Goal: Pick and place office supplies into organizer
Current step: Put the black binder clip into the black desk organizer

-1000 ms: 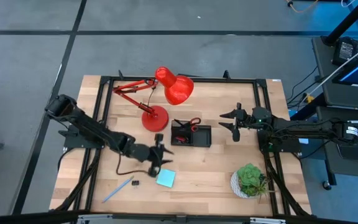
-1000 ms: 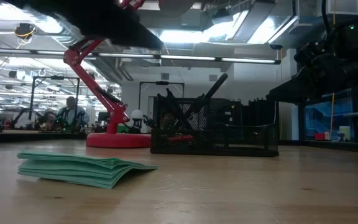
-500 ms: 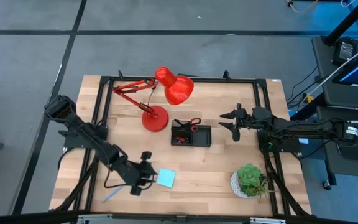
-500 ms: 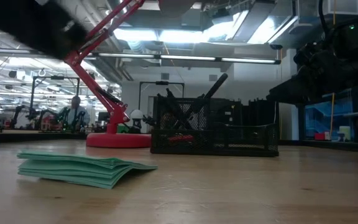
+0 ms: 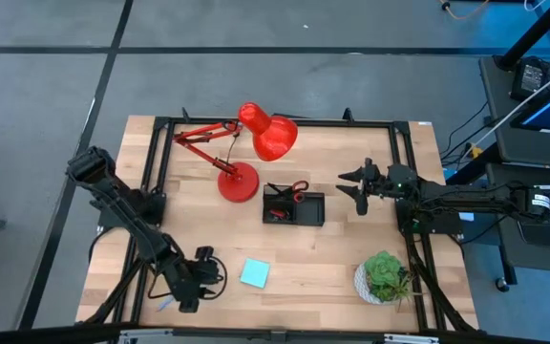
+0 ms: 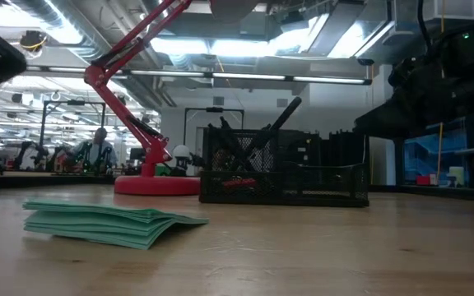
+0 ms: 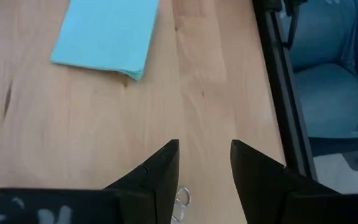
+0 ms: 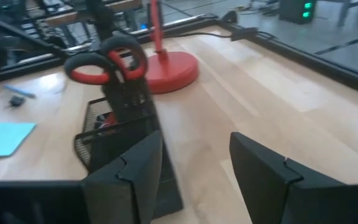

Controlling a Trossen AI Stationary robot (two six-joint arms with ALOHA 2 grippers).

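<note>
The organizer (image 5: 293, 207) sits mid-bench, just right of the red lamp base (image 5: 238, 182), with the red-handled scissors (image 5: 297, 188) standing in its far end. From table height it reads as a black mesh box (image 6: 285, 174) with dark pens poking up; only the right wrist view shows the scissor loops (image 8: 107, 62) up close, standing above the mesh wall. The teal sticky-note pad (image 5: 254, 274) lies flat on the near part of the bench, well apart from the organizer; low down it shows as a fanned stack (image 6: 105, 223). The left gripper (image 5: 191, 290) hovers near the bench's near-left corner, just left of the pad, jaws parted with nothing between them. Its own wrist view shows the wire loops of a small black binder clip (image 7: 180, 203) on the wood by the fingertips (image 7: 165, 163). The right gripper (image 5: 361, 191) waits to the organizer's right, jaws spread and empty. A potted plant (image 5: 386, 276) stands near-right.
</note>
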